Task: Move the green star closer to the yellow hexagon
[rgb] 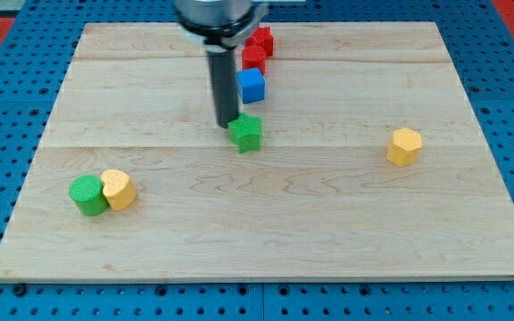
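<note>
The green star [247,133] lies near the middle of the wooden board, a little toward the view's top. The yellow hexagon [403,146] lies far to its right. My tip [227,123] is just at the star's upper left edge, touching or nearly touching it. The dark rod rises from there to the view's top.
A blue cube [251,86] sits just above the star. Two red blocks [256,49] lie above the cube, partly behind the rod. A green cylinder [87,194] and a yellow block [119,189] touch each other at the lower left. The wooden board [328,241] rests on a blue pegboard.
</note>
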